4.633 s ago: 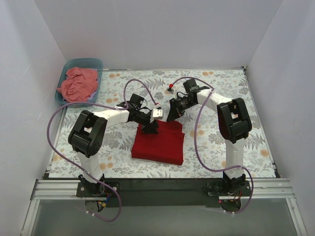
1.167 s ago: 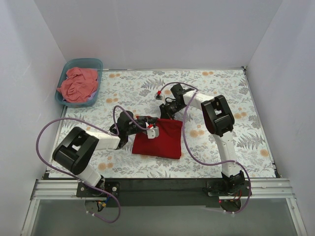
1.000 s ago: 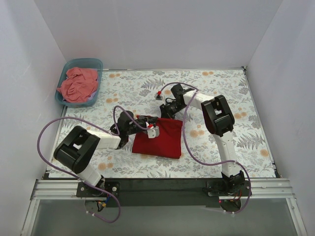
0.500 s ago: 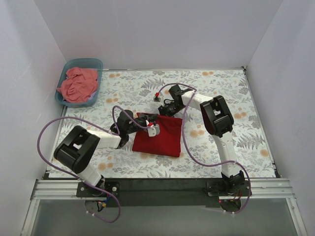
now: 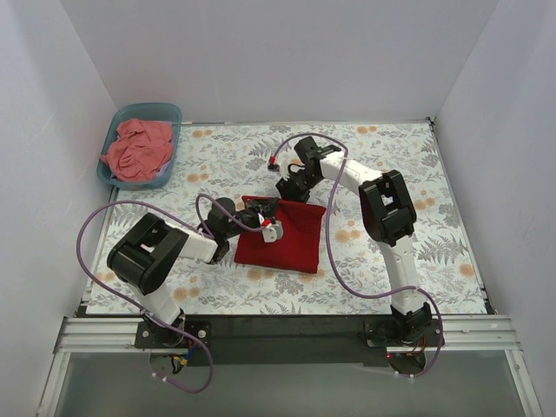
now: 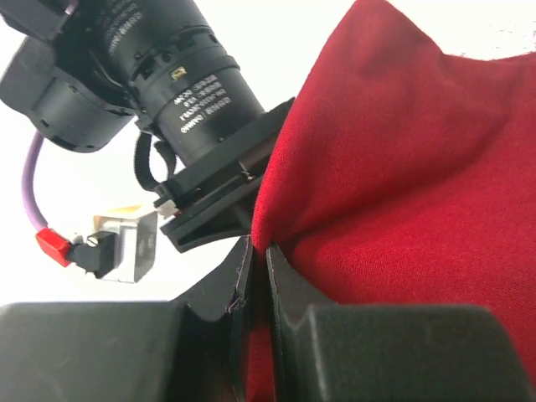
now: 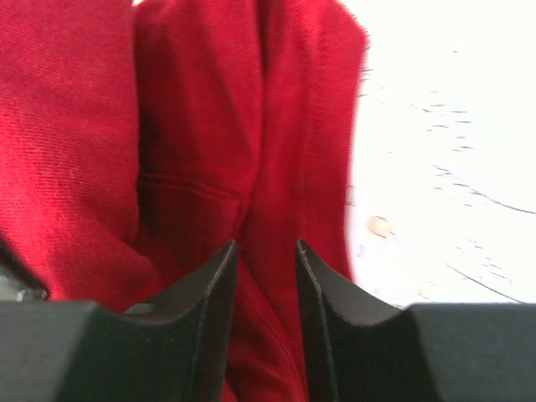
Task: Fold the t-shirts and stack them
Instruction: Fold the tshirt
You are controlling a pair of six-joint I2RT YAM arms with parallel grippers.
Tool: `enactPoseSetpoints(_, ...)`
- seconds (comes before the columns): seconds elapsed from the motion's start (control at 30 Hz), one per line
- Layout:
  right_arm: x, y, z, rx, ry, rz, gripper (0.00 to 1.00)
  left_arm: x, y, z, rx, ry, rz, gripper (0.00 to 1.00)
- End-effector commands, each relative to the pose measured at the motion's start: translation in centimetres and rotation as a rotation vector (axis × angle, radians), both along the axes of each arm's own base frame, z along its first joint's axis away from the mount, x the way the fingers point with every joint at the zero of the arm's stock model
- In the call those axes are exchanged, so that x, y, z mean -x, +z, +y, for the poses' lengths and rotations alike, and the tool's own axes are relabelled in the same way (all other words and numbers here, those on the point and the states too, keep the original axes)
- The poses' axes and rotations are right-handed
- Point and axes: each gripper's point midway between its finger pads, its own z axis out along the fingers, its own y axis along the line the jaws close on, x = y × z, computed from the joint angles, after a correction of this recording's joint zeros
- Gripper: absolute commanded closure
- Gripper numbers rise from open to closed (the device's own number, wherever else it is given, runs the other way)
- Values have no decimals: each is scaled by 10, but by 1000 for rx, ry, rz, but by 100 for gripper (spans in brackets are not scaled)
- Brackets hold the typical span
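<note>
The crimson t-shirt (image 5: 291, 245) lies folded in a small rectangle at the middle of the table. My left gripper (image 5: 262, 217) is at its far left corner, jaws shut on a raised fold of the red cloth (image 6: 402, 167). My right gripper (image 5: 286, 193) is at the shirt's far edge, close to the left one. Its jaws stand a narrow gap apart with bunched red cloth (image 7: 193, 100) between them. The salmon-pink t-shirt (image 5: 136, 148) lies crumpled in the teal tub.
The teal tub (image 5: 116, 122) stands at the far left corner of the flowered table cover (image 5: 434, 182). White walls close in the left, back and right. The right wrist's black camera body (image 6: 180, 92) is right beside my left fingers.
The shirt's footprint has kept about the same size since 4.6 s ago. Over the last second both grippers have drawn its far edge slightly back and left, and the left arm's elbow has swung back.
</note>
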Motion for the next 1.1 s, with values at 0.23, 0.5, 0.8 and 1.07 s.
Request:
enactPoseSetpoints(0.23,-36,46,-10,70,-14,-219,41,-5,18,5,41,18,-149,100)
enactPoseSetpoints(0.5,-70,77,-24,135,-61,-394,24,-18,31,7,64,74,-177,52)
enactPoseSetpoints(0.8,-116,118,-84,151,-199,-480,7,-44,82,23,174,232,229,40)
enactPoseSetpoints(1.07,-67,104,-100,35,-198,-217,16,-58,35,64,196,352,1020,39)
